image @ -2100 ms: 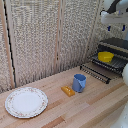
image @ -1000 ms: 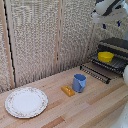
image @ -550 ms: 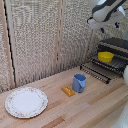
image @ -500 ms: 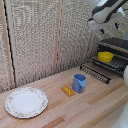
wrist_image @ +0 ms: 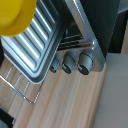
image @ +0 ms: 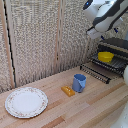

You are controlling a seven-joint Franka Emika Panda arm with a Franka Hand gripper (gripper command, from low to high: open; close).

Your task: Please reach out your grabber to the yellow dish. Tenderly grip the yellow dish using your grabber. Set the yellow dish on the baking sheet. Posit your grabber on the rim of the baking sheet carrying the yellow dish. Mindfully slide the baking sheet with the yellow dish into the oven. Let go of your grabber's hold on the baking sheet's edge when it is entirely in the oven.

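Observation:
The yellow dish [image: 105, 56] sits on the baking sheet [image: 98, 71], a dark wire rack sticking out in front of the oven [image: 119, 46] at the exterior view's right. In the wrist view the yellow dish [wrist_image: 15, 16] lies over a ribbed metal surface [wrist_image: 36, 46], beside the oven's front with its three knobs [wrist_image: 71, 62]. The white-and-grey arm [image: 106, 16] hangs above the oven and dish, clear of both. My grabber's fingers show in the exterior view, apart and open. Nothing is seen held.
A blue mug [image: 79, 82] and a flat orange-yellow block [image: 68, 90] stand on the wooden table in front of the rack. A large white patterned plate [image: 26, 102] lies at the exterior view's left. A slatted screen closes the back.
The arm has come down a little and moved sideways since the earliest frame, and is still moving. The dish has stayed on the rack.

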